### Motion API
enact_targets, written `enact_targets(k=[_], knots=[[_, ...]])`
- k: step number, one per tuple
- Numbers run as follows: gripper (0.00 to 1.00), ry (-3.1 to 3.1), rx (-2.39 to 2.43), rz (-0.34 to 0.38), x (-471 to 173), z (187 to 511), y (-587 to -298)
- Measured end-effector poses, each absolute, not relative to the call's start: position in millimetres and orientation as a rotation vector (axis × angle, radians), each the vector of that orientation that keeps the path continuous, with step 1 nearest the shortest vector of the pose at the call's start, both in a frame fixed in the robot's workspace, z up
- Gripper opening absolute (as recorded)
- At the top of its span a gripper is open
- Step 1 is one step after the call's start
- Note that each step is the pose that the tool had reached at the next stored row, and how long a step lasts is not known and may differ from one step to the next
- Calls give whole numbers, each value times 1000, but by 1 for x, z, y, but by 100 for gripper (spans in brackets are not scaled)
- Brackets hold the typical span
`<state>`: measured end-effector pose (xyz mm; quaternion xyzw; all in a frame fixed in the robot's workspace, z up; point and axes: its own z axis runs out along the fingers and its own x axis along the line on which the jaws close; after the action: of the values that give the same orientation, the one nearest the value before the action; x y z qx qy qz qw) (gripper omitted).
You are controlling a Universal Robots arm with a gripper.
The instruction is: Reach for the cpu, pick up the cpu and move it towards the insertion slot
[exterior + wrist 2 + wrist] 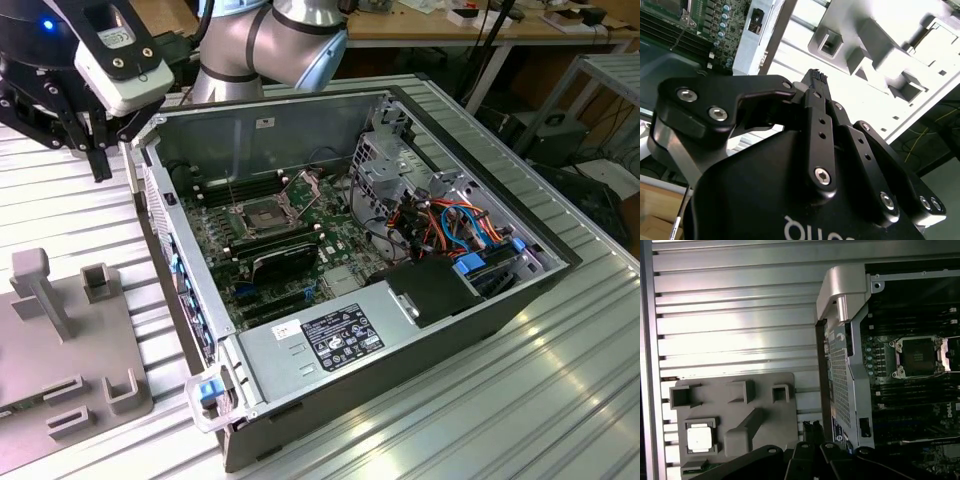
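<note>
Between the fingertips we see no gap: the gripper [812,427] has its two black fingers [806,429] pressed together, and they hold nothing. In the first wrist view the tips show against the edge of the grey fixture plate [720,407] nearest the computer case [842,365].

We find the cpu [699,436] well apart from the fingers. It lies pale face up in a square pocket at the plate's far edge, the one away from the case. A raised grey block on the plate stands between the chip and the tips, and nothing touches the chip.

On the other side of the fingers, past the case's perforated wall, the insertion slot [916,356] sits on the motherboard [920,405]. Its metal frame surrounds a dark centre.

In the exterior view we see the gripper hanging above the ribbed metal table [560,400]. It is just outside the case's back corner, to the exterior view's left.
</note>
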<state>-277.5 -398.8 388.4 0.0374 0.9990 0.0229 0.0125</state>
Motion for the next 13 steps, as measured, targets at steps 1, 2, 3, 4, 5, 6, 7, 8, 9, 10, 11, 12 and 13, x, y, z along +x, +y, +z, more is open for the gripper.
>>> enact_targets(k=[1, 2, 3, 4, 5, 6, 7, 8, 9, 10, 11, 12, 13], knots=[[11, 3114, 117, 71, -279, 388, -399], [11, 3114, 117, 72, -281, 388, -399], [11, 3114, 117, 72, -282, 388, -399], [11, 3114, 117, 72, -283, 388, -399], [11, 3114, 117, 72, -285, 388, -399], [11, 3114, 117, 72, -286, 388, -399], [11, 3114, 117, 72, -287, 388, -399], [11, 3114, 117, 72, -288, 388, -399], [11, 3114, 117, 72, -289, 388, -399], [11, 3114, 117, 72, -290, 388, -399], [11, 3114, 117, 72, -291, 388, -399], [11, 3114, 117, 72, -292, 388, -399], [11, 3114, 117, 72, -293, 388, -399]])
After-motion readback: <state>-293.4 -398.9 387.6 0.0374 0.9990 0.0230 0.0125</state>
